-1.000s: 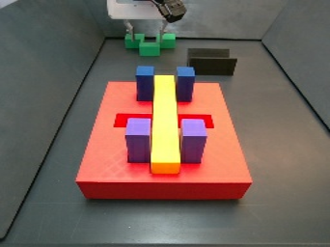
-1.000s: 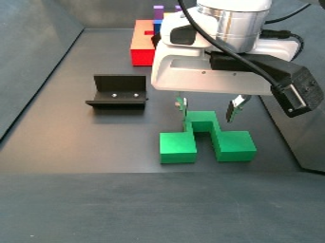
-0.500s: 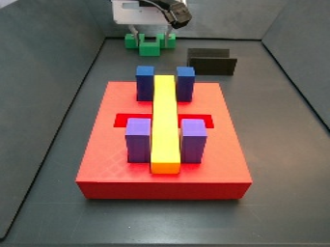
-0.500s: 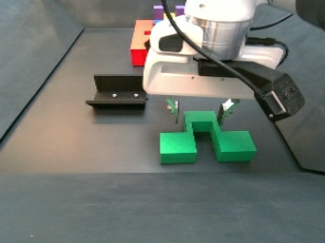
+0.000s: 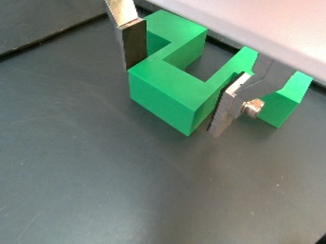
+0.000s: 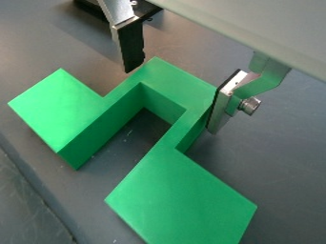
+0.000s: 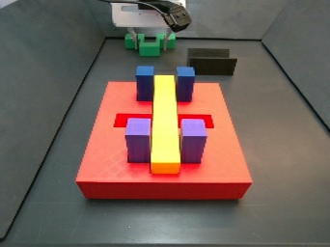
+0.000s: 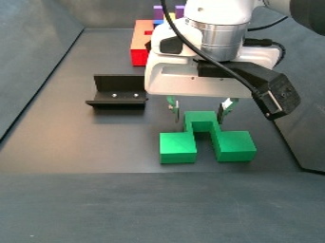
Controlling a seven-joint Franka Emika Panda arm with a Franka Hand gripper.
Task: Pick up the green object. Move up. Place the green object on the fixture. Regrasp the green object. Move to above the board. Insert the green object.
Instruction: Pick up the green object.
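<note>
The green object [image 8: 203, 139] lies flat on the dark floor, its raised middle pointing toward the board; it also shows in the side view [image 7: 151, 41] at the far end. My gripper [image 8: 202, 111] hangs low over it, open, one finger on each side of the raised middle. Both wrist views show the green object [image 5: 173, 76] [image 6: 140, 124] between the silver fingers [image 5: 132, 43] [image 6: 224, 103], with a small gap at one finger. The fixture [image 8: 117, 93] [image 7: 211, 61] stands bare beside it. The red board [image 7: 110, 145] [image 8: 140, 47] lies further along the floor.
On the board sit a long yellow bar [image 7: 165, 121], two blue blocks [image 7: 146, 81] and two purple blocks [image 7: 138, 141]. Grey walls [image 7: 77, 87] close in the floor on both sides and at the far end.
The gripper has shifted slightly sideways and come down, so its open fingers now straddle the green object's raised middle. The green object has not moved.
</note>
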